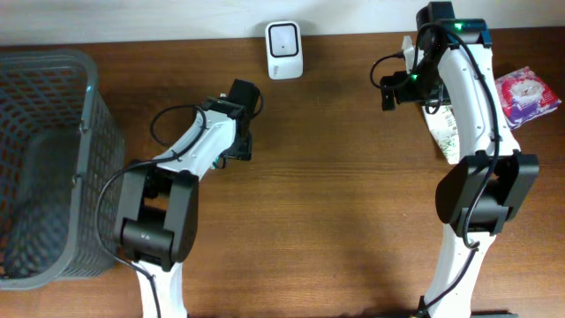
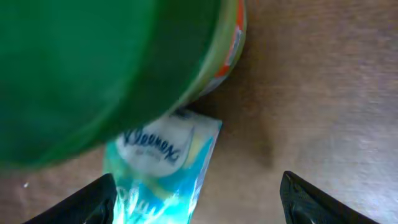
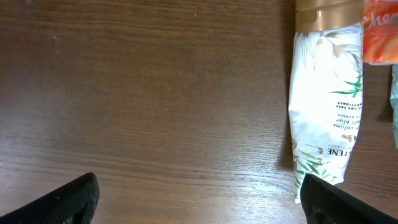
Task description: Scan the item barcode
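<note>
On the desk point(image 1: 335, 194), the grey basket point(image 1: 44, 159) sat far left of the scanner point(image 1: 284, 49). My left pincer point(image 2: 205, 200), spread, hung below-left of the scanner over a green-topped jar point(image 2: 93, 68) (blurred) and a Kleenex pack point(image 2: 161, 162). My right pincer point(image 3: 208, 200), spread too, hung right of the scanner beside a white tube point(image 3: 326, 93).

basket point(image 1: 53, 159): sits on the table point(image 1: 335, 221), way over at the left edge
scanner point(image 1: 285, 49): back edge, about the middle, between the two arms
tube point(image 3: 326, 106): lying flat on the right side, mostly under the right arm from overhead
packet point(image 1: 526, 95): right of the tube, near the table's right edge
pouch point(image 3: 380, 28): just beside the tube's cap end
jar point(image 2: 93, 68): right up against the left wrist camera
tissue pack point(image 2: 163, 168): flat on the table, one end against the jar's base, under the left gripper point(image 2: 199, 199) and off toward one finger
</note>
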`<state>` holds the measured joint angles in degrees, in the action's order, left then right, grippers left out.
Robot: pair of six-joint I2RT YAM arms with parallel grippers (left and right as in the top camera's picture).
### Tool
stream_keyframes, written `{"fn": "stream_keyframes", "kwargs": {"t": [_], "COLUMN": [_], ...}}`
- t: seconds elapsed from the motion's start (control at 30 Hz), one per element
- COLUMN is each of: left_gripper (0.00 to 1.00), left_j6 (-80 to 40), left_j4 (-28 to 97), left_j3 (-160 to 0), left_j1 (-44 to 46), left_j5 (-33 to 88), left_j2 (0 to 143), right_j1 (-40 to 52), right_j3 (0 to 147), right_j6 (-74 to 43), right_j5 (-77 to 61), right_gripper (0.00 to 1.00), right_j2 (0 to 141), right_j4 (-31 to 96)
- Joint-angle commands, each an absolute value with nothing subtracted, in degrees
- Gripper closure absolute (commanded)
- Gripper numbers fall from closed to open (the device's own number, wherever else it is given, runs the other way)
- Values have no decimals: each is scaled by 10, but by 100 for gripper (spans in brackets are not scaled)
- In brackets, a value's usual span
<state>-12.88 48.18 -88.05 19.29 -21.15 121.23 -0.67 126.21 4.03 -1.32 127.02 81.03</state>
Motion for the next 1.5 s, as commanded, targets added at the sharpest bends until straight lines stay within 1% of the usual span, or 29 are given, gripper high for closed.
{"fn": "stream_keyframes", "kwargs": {"t": [0.0, 0.03, 0.07, 0.1, 0.17, 0.2, 0.23, 0.33, 0.37, 0.43, 0.47, 0.5, 0.6, 0.63, 0.67, 0.7, 0.73, 0.77, 0.83, 0.87, 0.97, 1.03, 1.07, 1.1, 1.13, 1.17, 1.2, 1.3, 1.47], "left_gripper": [22, 39, 49, 62, 74, 83, 100, 100, 100, 100, 100, 100, 100, 99, 97, 90, 86, 70, 44, 41, 37, 31, 28, 12, 1, 1, 1, 1, 1], "left_j6": [-116, -116, -116, -116, -116, -116, -116, -127, -127, -128, -147, -192, -304, -329, -341, -341, -341, -341, -341, -340, -276, -201, -196, -196, -196, -196, -196, -196, -196], "left_j4": [467, 468, 471, 474, 478, 482, 492, 544, 568, 575, 566, 548, 479, 448, 413, 398, 383, 372, 371, 371, 372, 392, 423, 456, 486, 534, 562, 648, 667], "left_j3": [-880, -880, -880, -880, -880, -880, -880, -893, -917, -946, -970, -975, -975, -975, -975, -975, -975, -975, -975, -977, -983, -984, -984, -984, -984, -984, -984, -983, -983], "left_j1": [193, 193, 193, 193, 193, 193, 193, 202, 215, 242, 267, 282, 307, 315, 326, 333, 345, 356, 368, 370, 357, 330, 313, 293, 276, 243, 225, 163, 153], "left_j5": [-226, -225, -225, -225, -225, -225, -225, -205, -169, -96, -44, -18, -10, -10, 16, 40, 50, 50, 50, 50, 49, 45, 6, -41, -75, -109, -119, -119, -118], "left_j2": [1237, 1238, 1238, 1238, 1238, 1238, 1238, 1235, 1226, 1204, 1187, 1180, 1180, 1180, 1180, 1180, 1180, 1180, 1179, 1178, 1149, 1088, 1057, 1030, 1013, 995, 994, 995, 995], "right_j1": [-7, -7, -7, -7, -7, -7, -7, -7, -7, -7, -7, -7, -7, -7, -7, -7, -7, -7, -7, -7, -7, -7, -7, -7, -7, -7, -7, -7, -7], "right_j3": [1259, 1259, 1259, 1259, 1259, 1259, 1259, 1259, 1259, 1259, 1259, 1259, 1259, 1259, 1259, 1259, 1259, 1259, 1259, 1259, 1259, 1259, 1259, 1259, 1259, 1259, 1259, 1259, 1259], "right_j6": [36, 36, 36, 36, 36, 36, 36, 36, 36, 36, 36, 36, 36, 36, 36, 36, 36, 36, 36, 36, 36, 36, 36, 36, 36, 36, 36, 36, 36], "right_j5": [-8, -8, -8, -8, -8, -8, -8, -8, -8, -8, -8, -8, -8, -8, -8, -8, -8, -8, -8, -8, -8, -8, -8, -8, -8, -8, -8, -8, -8], "right_gripper": [1, 1, 1, 1, 2, 1, 1, 1, 1, 1, 1, 1, 1, 1, 1, 1, 1, 1, 1, 1, 1, 1, 1, 1, 1, 1, 1, 1, 1], "right_j2": [1271, 1271, 1271, 1271, 1271, 1271, 1271, 1271, 1271, 1271, 1271, 1271, 1271, 1271, 1271, 1271, 1271, 1271, 1271, 1271, 1271, 1271, 1271, 1271, 1271, 1271, 1271, 1271, 1272], "right_j4": [811, 811, 811, 811, 811, 811, 811, 811, 811, 811, 811, 811, 811, 811, 811, 811, 811, 811, 811, 811, 811, 811, 811, 811, 811, 811, 811, 811, 811]}}
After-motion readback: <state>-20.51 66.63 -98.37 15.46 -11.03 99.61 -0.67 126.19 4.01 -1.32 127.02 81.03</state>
